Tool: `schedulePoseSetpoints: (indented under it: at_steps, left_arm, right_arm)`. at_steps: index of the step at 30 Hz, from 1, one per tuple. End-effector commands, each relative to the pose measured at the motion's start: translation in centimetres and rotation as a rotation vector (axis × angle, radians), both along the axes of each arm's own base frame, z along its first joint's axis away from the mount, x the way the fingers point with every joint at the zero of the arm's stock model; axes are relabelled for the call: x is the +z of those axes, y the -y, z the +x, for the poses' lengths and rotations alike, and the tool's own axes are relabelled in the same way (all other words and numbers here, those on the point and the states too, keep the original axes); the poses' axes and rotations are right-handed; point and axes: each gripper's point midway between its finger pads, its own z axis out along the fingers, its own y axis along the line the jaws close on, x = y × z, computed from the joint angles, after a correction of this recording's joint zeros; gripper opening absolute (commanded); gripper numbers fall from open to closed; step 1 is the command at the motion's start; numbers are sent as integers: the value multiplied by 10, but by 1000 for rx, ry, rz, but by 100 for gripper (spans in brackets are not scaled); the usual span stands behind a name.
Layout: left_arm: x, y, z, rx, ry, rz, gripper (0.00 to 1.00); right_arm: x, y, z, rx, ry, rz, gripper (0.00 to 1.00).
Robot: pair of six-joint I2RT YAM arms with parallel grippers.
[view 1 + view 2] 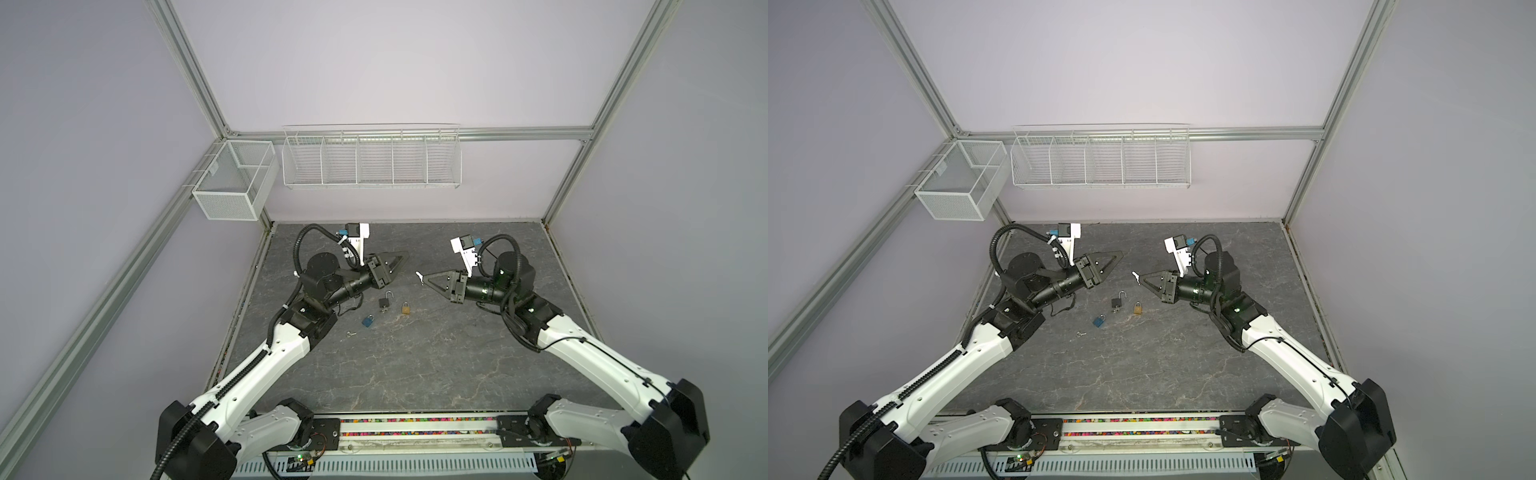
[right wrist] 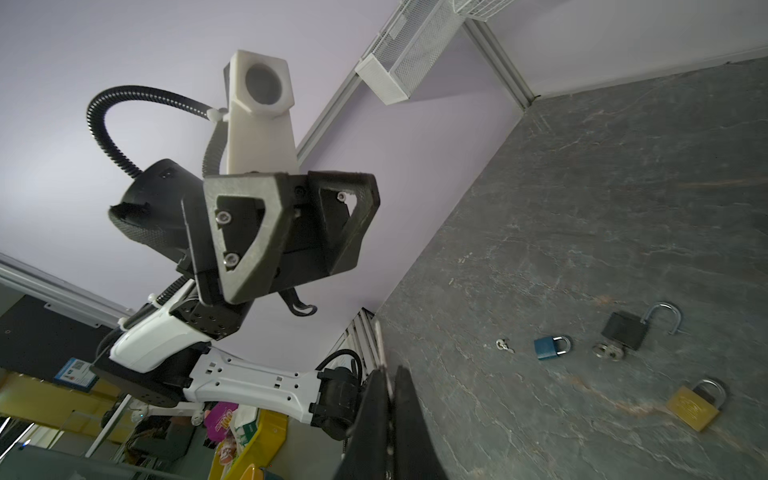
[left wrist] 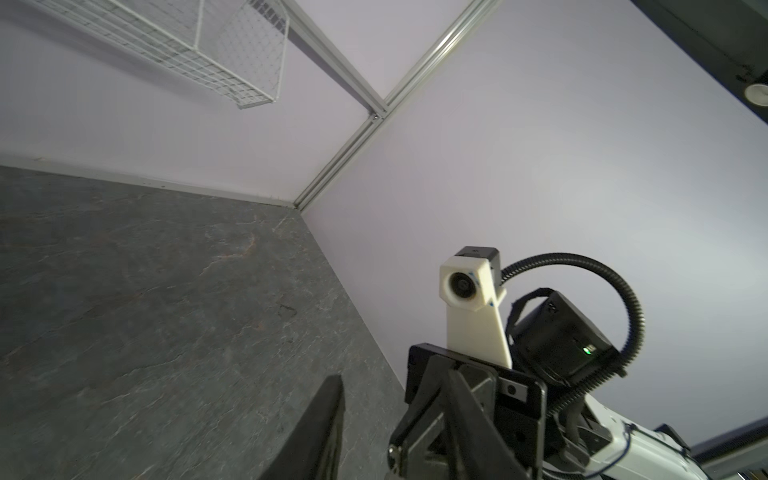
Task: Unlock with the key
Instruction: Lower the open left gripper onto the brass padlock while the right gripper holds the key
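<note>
With the right end effector [image 1: 426, 278] clenched on what looks like a key [image 1: 419, 276] and the left end effector [image 1: 400, 262] released, the brass padlock [image 1: 406, 308] probably needs steadying, keyhole toward it.

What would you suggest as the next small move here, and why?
Probably lower the open left claw onto the brass padlock to steady it: the right claw is shut on what looks like a key, up off the table; the black padlock already lies open, the brass one shut.
</note>
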Motion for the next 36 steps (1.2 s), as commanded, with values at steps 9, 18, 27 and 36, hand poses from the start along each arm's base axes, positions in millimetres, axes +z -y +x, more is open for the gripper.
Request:
schedulePoseSetpoints:
  at_steps: [9, 18, 27, 36]
  left_arm:
    - [-175, -5, 9, 142, -342, 574, 45]
    - [-261, 23, 21, 66, -509, 969, 47]
    - [-308, 16, 42, 222, -586, 1188, 46]
    - [-326, 32, 50, 201, -604, 1175, 43]
  right_arm:
    - [-109, 40, -18, -134, -153, -230, 6]
    - [-180, 54, -21, -220, -358, -312, 6]
    - [-193, 57, -21, -227, -386, -347, 6]
    - [-198, 59, -20, -233, -391, -352, 6]
